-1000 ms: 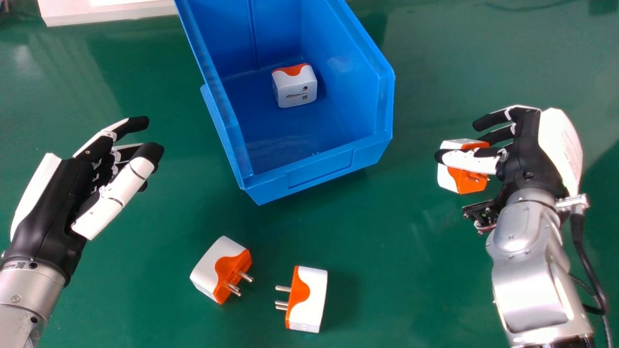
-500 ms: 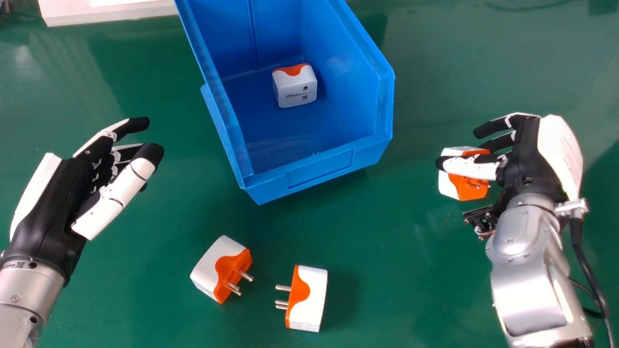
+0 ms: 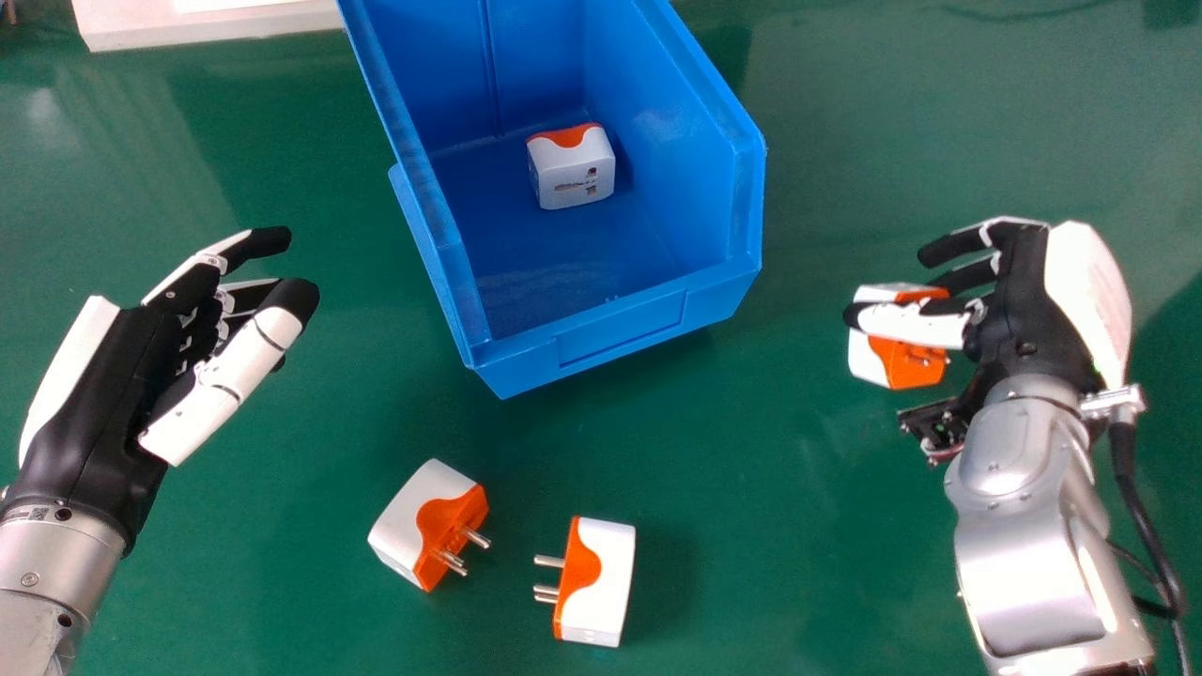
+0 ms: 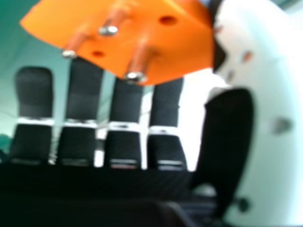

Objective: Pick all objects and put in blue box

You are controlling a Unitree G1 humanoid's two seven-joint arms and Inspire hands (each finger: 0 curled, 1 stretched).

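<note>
My right hand [image 3: 1019,300] is closed on a white and orange plug adapter [image 3: 906,361], held right of the blue box [image 3: 620,329]. In the right hand view the adapter's orange pin face [image 4: 156,42] lies between the thumb and the fingers of my right hand [image 4: 125,109]. One adapter [image 3: 575,174] rests on the box floor. Two more lie on the green table: one [image 3: 413,521] with pins pointing right, another [image 3: 606,582] with pins pointing left. At the left, my left hand [image 3: 113,376] is held open and holds nothing.
The box's near wall faces the two loose adapters. A white object [image 3: 207,30] stands at the table's far left. A black cable [image 3: 1141,507] runs along my right forearm.
My right hand has come slightly nearer to me, lower in the head view, with the adapter still in it. The left hand and the other adapters have not moved.
</note>
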